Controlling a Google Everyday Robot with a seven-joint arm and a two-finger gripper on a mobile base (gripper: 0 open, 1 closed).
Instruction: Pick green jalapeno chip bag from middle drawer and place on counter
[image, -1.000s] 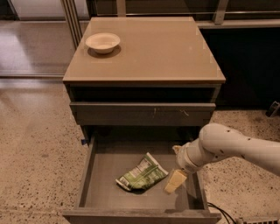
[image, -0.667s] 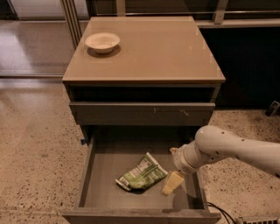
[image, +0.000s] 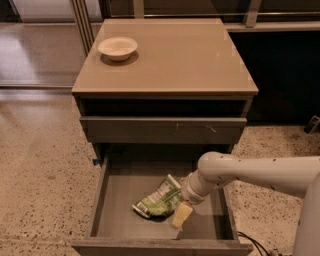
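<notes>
The green jalapeno chip bag (image: 159, 202) lies crumpled on the floor of the open middle drawer (image: 120, 200), near its middle. My gripper (image: 179, 212) reaches down into the drawer from the right on the white arm (image: 250, 172) and sits against the bag's right end, low over the drawer floor. The bag rests on the floor. The tan counter (image: 180, 55) tops the cabinet above.
A white bowl (image: 117, 47) stands on the counter's back left. A shut grey drawer front with pale scratches (image: 162, 130) sits above the open drawer. The drawer's front wall (image: 160, 246) is near the bottom edge. Speckled floor lies on both sides.
The arm and gripper have moved left, from beside the bag to right against its right end. The bag has not visibly moved.
</notes>
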